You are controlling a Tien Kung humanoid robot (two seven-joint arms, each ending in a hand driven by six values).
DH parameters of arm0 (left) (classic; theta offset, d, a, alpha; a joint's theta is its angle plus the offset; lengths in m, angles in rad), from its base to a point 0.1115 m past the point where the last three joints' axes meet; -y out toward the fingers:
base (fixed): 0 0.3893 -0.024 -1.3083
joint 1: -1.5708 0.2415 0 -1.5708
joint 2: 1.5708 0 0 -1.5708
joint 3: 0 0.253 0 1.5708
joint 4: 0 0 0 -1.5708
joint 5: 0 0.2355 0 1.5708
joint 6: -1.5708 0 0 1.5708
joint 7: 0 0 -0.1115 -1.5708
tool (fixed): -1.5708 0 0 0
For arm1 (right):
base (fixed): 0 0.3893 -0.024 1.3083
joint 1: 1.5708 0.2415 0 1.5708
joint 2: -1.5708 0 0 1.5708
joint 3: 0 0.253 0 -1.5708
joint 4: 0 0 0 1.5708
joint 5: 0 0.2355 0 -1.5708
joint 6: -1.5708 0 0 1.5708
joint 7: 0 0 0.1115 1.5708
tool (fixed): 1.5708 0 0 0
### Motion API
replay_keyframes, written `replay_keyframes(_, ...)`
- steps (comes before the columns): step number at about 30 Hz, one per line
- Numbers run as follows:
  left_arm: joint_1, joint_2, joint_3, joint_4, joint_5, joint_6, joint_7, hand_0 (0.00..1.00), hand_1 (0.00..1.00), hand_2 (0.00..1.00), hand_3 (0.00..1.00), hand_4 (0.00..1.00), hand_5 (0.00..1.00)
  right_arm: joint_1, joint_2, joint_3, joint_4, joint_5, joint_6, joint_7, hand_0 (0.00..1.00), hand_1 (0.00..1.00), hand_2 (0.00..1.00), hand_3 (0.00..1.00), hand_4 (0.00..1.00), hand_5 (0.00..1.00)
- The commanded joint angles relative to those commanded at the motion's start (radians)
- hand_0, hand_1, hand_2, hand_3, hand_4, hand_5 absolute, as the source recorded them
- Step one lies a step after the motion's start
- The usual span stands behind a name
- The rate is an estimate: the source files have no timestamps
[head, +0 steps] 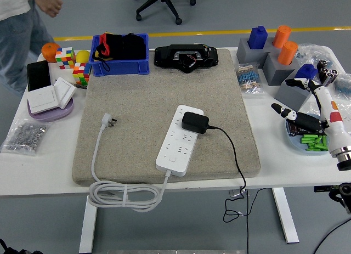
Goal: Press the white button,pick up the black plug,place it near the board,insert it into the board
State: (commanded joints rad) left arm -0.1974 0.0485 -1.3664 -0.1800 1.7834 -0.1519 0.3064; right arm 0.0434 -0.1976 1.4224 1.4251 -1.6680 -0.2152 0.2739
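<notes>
The white power strip (181, 139) lies on the beige mat (148, 95), its white cable (118, 193) looping off the near edge. The black plug (194, 122) sits seated on the strip near its far end, its black cord (233, 155) running off the table's near edge. My right hand (304, 103) is over the table's right side, far from the strip, fingers spread and holding nothing. The left arm is out of view.
A person (22, 23) stands at the far left, away from the table. A blue bin (120, 54) and a black device (185, 56) sit at the back. Grey blocks with blue and orange pegs (274, 51) and a dish of green pieces (312, 141) stand at the right.
</notes>
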Motion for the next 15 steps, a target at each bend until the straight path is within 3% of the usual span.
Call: replay_keyframes(15,0.023,0.002,-0.016,0.0,0.009,-0.007,-0.002,0.691,0.637,0.613,0.639,0.562,0.204,-0.138,0.079,0.095,0.105,0.018,0.036,-0.03,0.846,0.765,0.7,0.705,0.998,0.433)
